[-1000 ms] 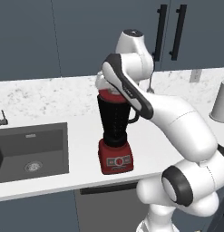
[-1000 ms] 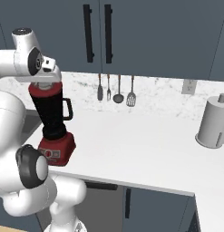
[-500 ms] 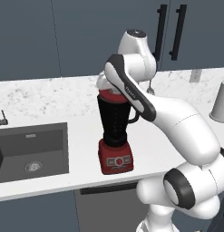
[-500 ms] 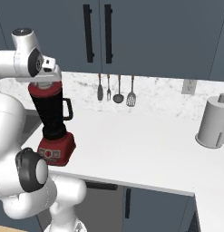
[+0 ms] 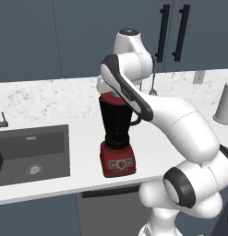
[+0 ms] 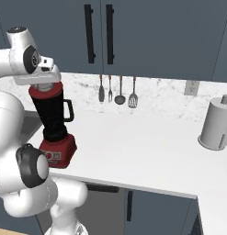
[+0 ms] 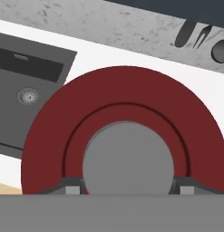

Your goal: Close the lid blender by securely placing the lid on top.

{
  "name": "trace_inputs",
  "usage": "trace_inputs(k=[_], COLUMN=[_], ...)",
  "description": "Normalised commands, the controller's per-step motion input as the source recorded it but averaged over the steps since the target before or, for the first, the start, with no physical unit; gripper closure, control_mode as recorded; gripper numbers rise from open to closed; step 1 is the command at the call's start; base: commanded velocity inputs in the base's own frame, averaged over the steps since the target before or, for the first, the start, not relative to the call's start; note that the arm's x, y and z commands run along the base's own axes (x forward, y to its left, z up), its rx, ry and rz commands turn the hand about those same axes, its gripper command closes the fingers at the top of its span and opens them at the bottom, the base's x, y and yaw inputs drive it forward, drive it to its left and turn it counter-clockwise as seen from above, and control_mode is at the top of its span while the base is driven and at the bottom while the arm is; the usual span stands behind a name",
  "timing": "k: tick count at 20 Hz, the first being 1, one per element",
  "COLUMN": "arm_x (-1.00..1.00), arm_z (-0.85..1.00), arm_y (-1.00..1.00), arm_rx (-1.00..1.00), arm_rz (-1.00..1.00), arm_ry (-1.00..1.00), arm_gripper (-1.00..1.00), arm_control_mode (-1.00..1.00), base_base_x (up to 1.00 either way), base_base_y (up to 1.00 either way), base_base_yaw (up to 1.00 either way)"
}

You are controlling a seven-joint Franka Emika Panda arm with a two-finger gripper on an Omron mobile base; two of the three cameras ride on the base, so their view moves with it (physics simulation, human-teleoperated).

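One relation decides everything here: the lid point(image 7: 124, 122) sits directly below the gripper point(image 7: 127, 186), square under the hand, with the grey knob point(image 7: 128, 158) dead centre between the two dark fingertips point(image 7: 70, 185) that flank it left and right. The fingertips look pressed against the knob's sides, so I read the gripper as clamped on the lid by its knob, though only the very tips show above the bottom band. From the left base view, the red disc point(image 5: 114, 97) rides at the very top of the blender point(image 5: 117, 138), tucked under the white hand, and from the right base view it caps the dark jar's mouth point(image 6: 44, 90) just the same. Whether it is fully seated or a hair above the rim, I cannot tell. The blender stands upright on the white counter point(image 6: 147, 147), its long axis vertical, handle to the right, the sink point(image 5: 30, 154) well off to the left. So the line that matters runs straight down: hand, knob, lid, jar, all stacked on one axis. My judgement: a straight downward press and a release should finish it; any sideways drift risks a cocked lid.
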Motion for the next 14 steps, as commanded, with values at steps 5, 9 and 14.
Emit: trace_inputs(k=[5,9,14], arm_x=[0.00,0.00,-0.01], arm_z=[-0.47,-0.24,0.04], arm_y=[0.03,0.01,-0.03], arm_rx=[-0.02,0.00,0.00], arm_rz=[-0.02,0.00,0.00], arm_ry=[0.00,-0.03,-0.02], arm_gripper=[1.00,1.00,1.00], arm_control_mode=[-1.00,-1.00,-1.00], base_base_x=[0.00,0.00,0.00], base_base_y=[0.00,0.00,0.00], base_base_yaw=[0.00,0.00,0.00])
